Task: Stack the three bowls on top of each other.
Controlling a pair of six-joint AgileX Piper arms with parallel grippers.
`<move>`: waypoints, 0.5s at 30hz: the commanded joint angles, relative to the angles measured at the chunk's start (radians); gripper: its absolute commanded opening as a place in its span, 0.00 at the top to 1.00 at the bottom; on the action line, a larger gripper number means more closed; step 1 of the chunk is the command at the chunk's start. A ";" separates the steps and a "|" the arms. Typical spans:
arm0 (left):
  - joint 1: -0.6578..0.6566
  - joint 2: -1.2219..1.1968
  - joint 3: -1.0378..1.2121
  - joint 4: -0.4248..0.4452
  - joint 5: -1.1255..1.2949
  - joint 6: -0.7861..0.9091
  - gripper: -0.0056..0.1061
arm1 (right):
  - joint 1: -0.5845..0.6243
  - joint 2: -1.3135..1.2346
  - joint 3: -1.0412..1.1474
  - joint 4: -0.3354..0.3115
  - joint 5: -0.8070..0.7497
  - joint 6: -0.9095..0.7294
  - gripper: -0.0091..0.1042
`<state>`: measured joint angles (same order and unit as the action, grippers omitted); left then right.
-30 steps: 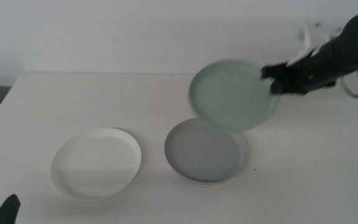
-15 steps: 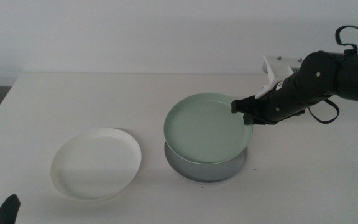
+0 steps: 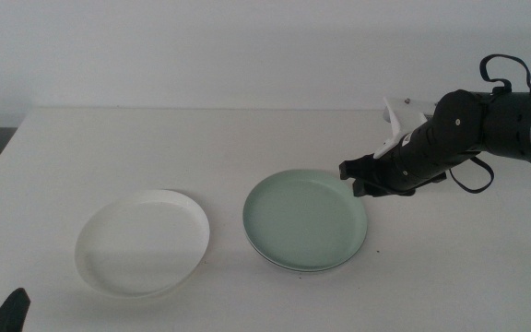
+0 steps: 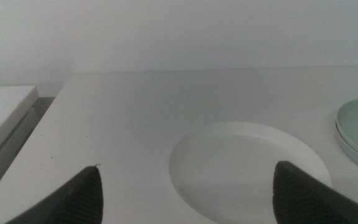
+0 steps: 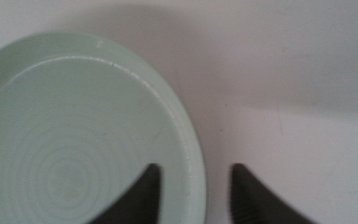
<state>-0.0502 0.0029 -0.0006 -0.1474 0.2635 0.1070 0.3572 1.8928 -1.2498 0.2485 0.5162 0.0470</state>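
- The right gripper (image 3: 358,180) reaches in from the right side of the table and sits at the far right rim of the mint green bowl (image 3: 305,218)
- In the right wrist view its two dark jaws stand apart with that bowl's rim between them; one jaw lies over the inside of the bowl, the other over the bare table outside it, and whether either one touches the rim cannot be told
- The mint green bowl (image 5: 73,143) rests nested on the grey bowl (image 3: 295,266), of which only a thin sliver of rim shows along the near edge
- This pair stands right of the table's middle
- The white bowl (image 3: 143,242) sits alone on the table (image 3: 155,148), to the left of the pair, near it but not touching
- The left gripper (image 3: 7,314) waits at the near left corner of the middle view, only a dark tip showing
- In the left wrist view its jaws are spread wide, with the white bowl (image 4: 247,168) ahead of them and the edge of the stacked pair to the right of it
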 commanded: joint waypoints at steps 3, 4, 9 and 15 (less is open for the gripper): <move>0.001 -0.003 0.001 0.001 -0.015 0.000 0.11 | 0.001 -0.006 -0.007 -0.023 0.022 -0.003 0.47; 0.001 -0.003 0.001 0.001 -0.015 0.000 0.11 | 0.001 -0.014 -0.018 -0.035 0.051 -0.003 0.41; 0.001 -0.003 0.001 0.001 -0.015 0.000 0.11 | 0.001 -0.147 -0.069 -0.103 0.181 -0.083 0.18; 0.001 -0.003 0.001 0.001 -0.015 0.000 0.11 | 0.001 -0.462 -0.054 -0.061 0.240 -0.290 0.15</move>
<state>-0.0502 0.0029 -0.0006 -0.1474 0.2635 0.1070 0.3572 1.5175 -1.3085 0.1781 0.7298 -0.1871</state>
